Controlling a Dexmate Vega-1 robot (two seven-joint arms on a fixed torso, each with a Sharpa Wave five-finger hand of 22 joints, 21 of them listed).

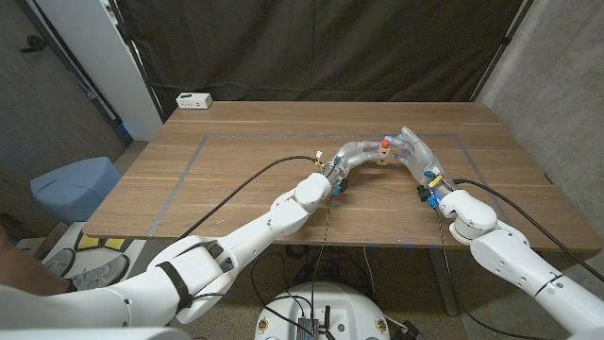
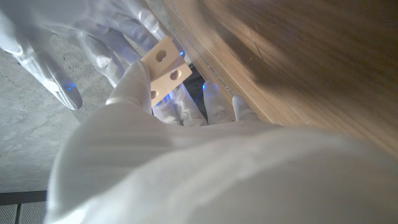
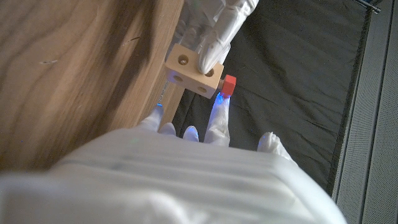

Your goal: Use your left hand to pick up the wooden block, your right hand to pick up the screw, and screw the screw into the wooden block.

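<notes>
Wooden block (image 1: pixel 381 157) sits lifted over the table's far middle, pinched in my left hand (image 1: pixel 356 154). The red-headed screw (image 1: pixel 386 144) already stands in its top face, axis upright, and my right hand (image 1: pixel 413 150) closes its fingers (image 3: pixel 219 112) around the head from the right.

screw (image 3: pixel 229 84): shank hidden behind wooden block (image 3: pixel 194 73) | right hand (image 3: pixel 186 168): blurred, fingertips beside block barely visible

One wooden block (image 1: pixel 381 157) with one red-headed screw (image 1: pixel 386 144) at it, over the table's (image 1: pixel 236 179) far half. Two robot hands, left hand (image 1: pixel 352 158) and right hand (image 1: pixel 412 151). One white box (image 1: pixel 195 100) on the far left corner.
</notes>
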